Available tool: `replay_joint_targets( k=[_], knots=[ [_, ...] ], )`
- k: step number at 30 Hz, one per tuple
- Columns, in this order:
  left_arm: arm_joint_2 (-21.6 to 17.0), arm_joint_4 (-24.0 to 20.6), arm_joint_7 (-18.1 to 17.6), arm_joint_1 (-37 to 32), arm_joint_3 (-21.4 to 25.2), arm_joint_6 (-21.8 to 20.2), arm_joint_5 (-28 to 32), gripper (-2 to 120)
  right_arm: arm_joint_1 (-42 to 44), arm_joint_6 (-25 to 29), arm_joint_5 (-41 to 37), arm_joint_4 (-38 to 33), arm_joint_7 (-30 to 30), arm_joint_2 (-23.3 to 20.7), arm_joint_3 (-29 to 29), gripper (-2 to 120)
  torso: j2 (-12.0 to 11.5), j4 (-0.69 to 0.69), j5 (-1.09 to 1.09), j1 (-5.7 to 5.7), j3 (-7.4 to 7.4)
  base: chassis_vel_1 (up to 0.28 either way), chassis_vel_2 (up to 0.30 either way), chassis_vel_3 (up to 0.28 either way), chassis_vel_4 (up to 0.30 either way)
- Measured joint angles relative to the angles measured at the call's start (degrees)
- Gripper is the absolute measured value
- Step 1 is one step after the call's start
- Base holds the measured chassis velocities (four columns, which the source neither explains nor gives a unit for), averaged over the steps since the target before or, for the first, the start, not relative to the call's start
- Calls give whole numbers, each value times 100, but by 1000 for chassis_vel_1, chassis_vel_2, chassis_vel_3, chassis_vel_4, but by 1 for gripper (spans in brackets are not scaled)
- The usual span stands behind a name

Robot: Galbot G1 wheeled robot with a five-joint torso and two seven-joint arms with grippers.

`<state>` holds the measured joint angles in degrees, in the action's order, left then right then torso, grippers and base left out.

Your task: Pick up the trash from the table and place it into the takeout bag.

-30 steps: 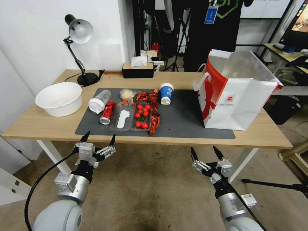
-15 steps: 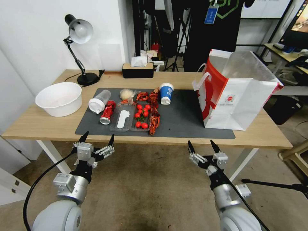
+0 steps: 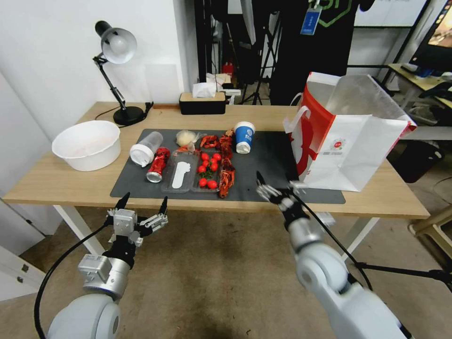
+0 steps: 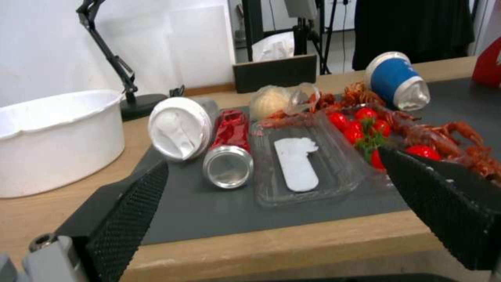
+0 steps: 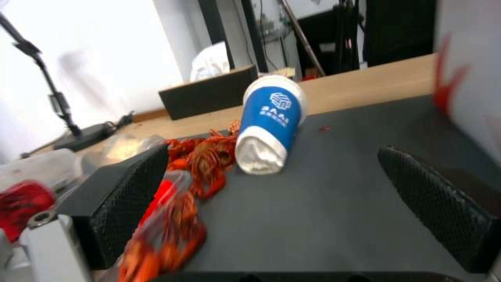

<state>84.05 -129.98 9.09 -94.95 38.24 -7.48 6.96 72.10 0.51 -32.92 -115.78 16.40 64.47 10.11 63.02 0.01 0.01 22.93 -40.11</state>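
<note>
Blue-and-white paper cup (image 3: 244,136) lies tipped on the dark mat, at ten o'clock from the takeout bag (image 3: 351,141). Right gripper (image 3: 278,186), fingers spread and empty, hangs over the table's (image 3: 61,181) near edge, seemingly reaching; next it needs straddling the cup. Left gripper (image 3: 141,205) waits open below the edge.

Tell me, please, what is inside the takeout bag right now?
The takeout bag stands open on the table, showing silvery lining on its far inner wall. Its front panel covers the bottom, so any contents there cannot be seen.
</note>
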Motion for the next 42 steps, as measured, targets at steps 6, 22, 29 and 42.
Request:
replay_joint_targets(
  k=[6, 22, 29, 42],
  knots=[
    [44, 21, 0, -16, 8, -12, -52, 100, -1738, -290, -724, 904, 745, -61, -974, 99, 0, 1, -2, 0, 0, 0, 0, 0, 0],
    [167, -78, -15, -140, 134, 71, -98, 100, -4830, -973, -1874, 3606, 2273, 821, -2751, 94, 0, -1, -2, -1, 0, 0, 0, 0, 0],
    [167, -62, -18, -130, 131, 86, -98, 100, -5099, -1016, -2033, 4021, 2348, 1006, -2911, 94, -1, -1, -2, -1, 0, 0, 0, 0, 0],
    [138, 38, -31, -128, 130, 203, -96, 100, -5321, -1381, -2260, 4539, 2785, 1359, -2986, 65, 0, -1, -1, -1, 1, 0, 0, 0, 0]
  ],
)
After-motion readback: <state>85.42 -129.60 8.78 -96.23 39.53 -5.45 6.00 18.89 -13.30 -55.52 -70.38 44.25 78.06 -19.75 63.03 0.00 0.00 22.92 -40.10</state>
